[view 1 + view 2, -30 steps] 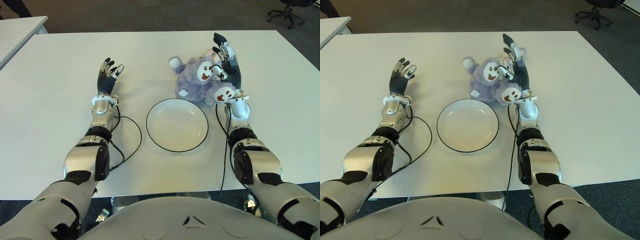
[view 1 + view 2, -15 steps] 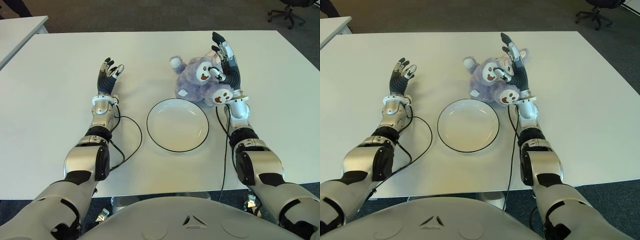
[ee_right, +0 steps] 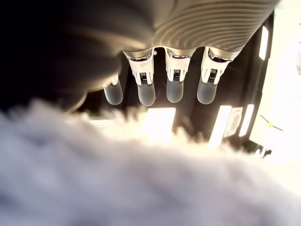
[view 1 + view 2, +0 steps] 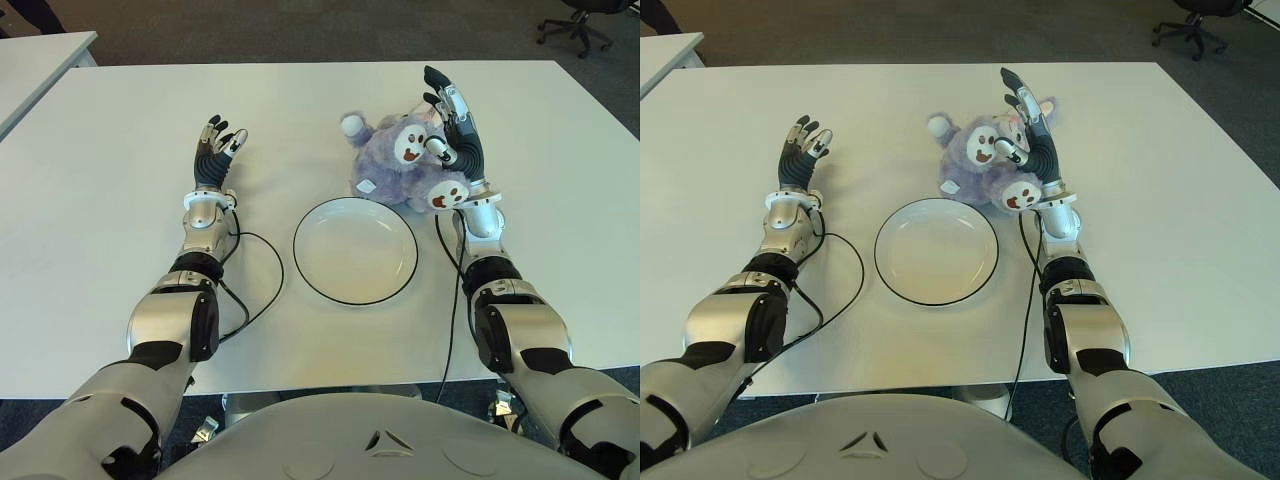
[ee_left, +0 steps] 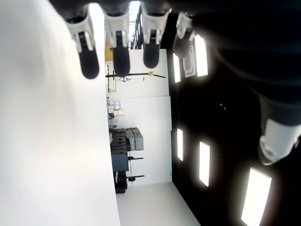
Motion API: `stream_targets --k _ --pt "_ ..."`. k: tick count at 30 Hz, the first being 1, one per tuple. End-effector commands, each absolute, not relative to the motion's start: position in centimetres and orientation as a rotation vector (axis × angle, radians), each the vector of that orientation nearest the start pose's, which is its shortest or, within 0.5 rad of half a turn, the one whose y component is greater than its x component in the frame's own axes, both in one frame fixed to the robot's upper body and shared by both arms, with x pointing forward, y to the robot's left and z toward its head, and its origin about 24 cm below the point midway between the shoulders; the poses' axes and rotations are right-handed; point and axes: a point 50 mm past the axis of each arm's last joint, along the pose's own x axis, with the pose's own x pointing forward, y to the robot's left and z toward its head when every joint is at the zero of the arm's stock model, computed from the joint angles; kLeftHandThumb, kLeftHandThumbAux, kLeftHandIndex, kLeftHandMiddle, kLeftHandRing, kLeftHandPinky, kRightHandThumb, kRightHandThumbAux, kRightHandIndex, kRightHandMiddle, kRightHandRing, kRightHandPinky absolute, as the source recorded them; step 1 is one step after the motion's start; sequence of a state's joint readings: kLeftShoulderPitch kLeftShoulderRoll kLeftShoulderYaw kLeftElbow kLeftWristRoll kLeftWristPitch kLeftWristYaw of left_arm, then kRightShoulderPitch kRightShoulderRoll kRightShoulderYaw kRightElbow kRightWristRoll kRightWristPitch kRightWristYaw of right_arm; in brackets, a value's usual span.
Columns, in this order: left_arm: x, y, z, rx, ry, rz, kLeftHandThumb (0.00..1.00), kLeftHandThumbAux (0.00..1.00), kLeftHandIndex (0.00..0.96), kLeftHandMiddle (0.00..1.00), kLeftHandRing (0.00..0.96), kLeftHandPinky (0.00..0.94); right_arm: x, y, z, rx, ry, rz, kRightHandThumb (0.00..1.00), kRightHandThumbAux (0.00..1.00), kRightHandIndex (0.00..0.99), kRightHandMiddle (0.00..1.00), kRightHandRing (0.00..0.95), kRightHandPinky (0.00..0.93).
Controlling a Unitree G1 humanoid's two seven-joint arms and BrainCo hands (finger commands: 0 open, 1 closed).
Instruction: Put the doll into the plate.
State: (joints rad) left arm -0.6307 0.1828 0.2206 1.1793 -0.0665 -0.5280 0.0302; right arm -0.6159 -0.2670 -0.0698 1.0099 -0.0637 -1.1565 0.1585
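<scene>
Now the right hand (image 4: pixel 455 125), fingers spread, stands against the doll (image 4: pixel 400 160) to scoop it toward the plate (image 4: pixel 355 250); left hand (image 4: pixel 215 150) idles open.

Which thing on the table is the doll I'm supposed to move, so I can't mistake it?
Start at the white table and find the round white plate with a dark rim near its middle. Just beyond the plate lies the doll, with the open right hand against its right side. It is the only soft, furry thing there: lilac plush with white foot soles.
</scene>
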Motion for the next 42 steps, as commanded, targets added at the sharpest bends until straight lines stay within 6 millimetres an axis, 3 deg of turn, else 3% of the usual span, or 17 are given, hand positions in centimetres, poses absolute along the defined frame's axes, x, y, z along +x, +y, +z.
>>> stream_targets --k 1,20,37,42 --pt "29.9 21.0 -3.7 -0.005 0.256 0.195 0.042 0.540 0.000 0.108 0.133 0.172 28.5 -20.2 3.4 -0.333 -0.448 0.228 0.151 0.276 0.000 0.000 0.000 0.000" --pt "30.0 20.9 -3.7 -0.005 0.268 0.200 0.000 0.519 0.000 0.117 0.138 0.167 28.1 -20.0 4.1 -0.331 -0.513 0.292 0.153 0.284 0.000 0.007 0.000 0.000" --pt "30.2 21.0 -3.5 -0.022 0.267 0.202 0.000 0.508 0.000 0.124 0.141 0.166 27.2 -19.2 3.5 -0.308 -0.519 0.333 0.264 0.318 0.000 0.016 0.000 0.000" --pt "30.2 21.0 -3.5 -0.019 0.261 0.192 0.000 0.513 0.000 0.125 0.134 0.122 27.1 -19.3 3.4 -0.295 -0.505 0.335 0.260 0.328 0.000 0.020 0.000 0.000"
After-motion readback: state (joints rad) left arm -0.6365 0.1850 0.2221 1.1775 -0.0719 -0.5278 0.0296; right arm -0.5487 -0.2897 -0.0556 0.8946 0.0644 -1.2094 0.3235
